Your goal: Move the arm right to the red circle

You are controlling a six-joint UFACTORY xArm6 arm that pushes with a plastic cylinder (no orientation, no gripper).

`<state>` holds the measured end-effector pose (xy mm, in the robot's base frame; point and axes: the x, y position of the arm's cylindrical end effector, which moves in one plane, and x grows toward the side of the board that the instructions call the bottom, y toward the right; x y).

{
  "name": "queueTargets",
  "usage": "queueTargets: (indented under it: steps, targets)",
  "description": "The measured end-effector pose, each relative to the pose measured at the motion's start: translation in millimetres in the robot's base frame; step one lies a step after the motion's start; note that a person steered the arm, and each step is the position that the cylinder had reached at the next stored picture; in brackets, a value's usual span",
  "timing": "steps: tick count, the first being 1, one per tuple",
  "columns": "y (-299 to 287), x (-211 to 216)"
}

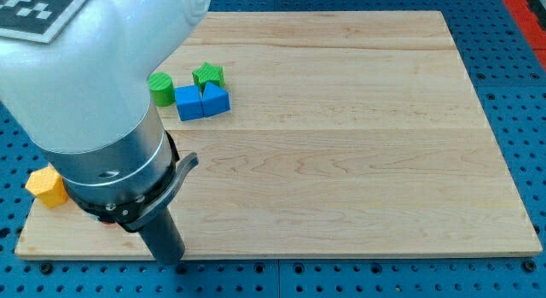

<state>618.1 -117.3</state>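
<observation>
Only a sliver of the red circle shows, just under the arm's lower end, left of the rod; the arm's large grey body hides the board's left part. My tip is the lower end of the dark rod, at the board's bottom edge on the view's left. It touches no block. A yellow block lies to the left of the rod, partly behind the arm. A green cylinder, a green star, a blue cube and a blue wedge-shaped block sit close together well above the tip.
The wooden board lies on a blue perforated table. The arm's body covers the board's upper left corner.
</observation>
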Motion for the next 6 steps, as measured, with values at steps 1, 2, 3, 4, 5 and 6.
queueTargets:
  steps: [1, 2, 3, 4, 5, 6]
  targets:
    - [0.0, 0.0]
    - [-10.2, -0.3]
    - [-39.1, -0.4]
    - [-63.6, -9.7]
    - [-58.3, -13.8]
    - [-49.9, -13.8]
